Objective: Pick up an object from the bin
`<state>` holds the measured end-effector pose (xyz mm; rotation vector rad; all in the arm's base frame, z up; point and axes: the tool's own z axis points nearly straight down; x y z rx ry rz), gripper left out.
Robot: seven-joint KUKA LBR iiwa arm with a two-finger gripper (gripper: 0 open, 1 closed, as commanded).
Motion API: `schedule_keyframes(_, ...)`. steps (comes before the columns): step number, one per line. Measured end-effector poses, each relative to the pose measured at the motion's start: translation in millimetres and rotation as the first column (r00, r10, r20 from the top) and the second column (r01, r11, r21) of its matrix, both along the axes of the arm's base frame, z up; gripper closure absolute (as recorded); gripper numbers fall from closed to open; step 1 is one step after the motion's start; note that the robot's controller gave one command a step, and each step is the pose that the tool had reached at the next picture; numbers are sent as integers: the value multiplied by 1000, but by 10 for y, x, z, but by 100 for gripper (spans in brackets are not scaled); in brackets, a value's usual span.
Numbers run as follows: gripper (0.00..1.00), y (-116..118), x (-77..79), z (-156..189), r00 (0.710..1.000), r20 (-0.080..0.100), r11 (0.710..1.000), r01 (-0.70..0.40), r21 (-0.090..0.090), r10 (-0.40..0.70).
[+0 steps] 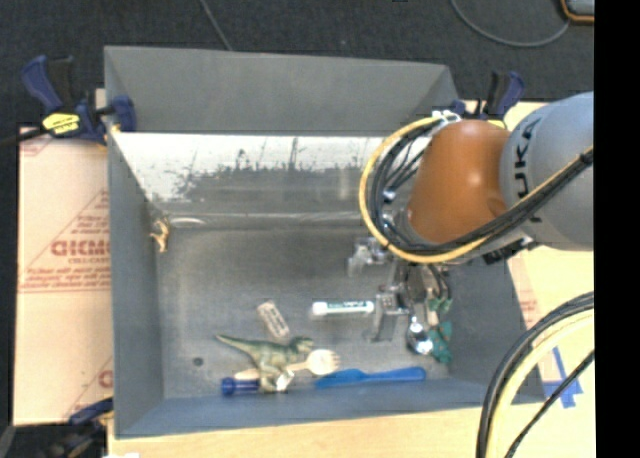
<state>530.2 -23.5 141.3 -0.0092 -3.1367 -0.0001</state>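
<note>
My gripper (398, 326) hangs low over the bin's right front part, under the arm's orange cover. Its fingers stand apart and nothing shows between them. A small white tube (343, 307) lies flat just left of the left finger, its right end almost at the fingertip. A green and white small thing (438, 342) lies just right of the gripper against the bin's right wall. In front of the gripper, a blue plastic knife lies along the front wall.
A green toy dinosaur (266, 349) and a tan oblong tag (272, 319) lie left of the tube. A blue cap (232, 384) sits at the front wall. A small tan scrap (158, 236) lies at the far left.
</note>
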Motion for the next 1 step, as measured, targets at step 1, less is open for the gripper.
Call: schedule_keyframes(1,0,-3,17,47,1000,8,1000,-1,-1,1)
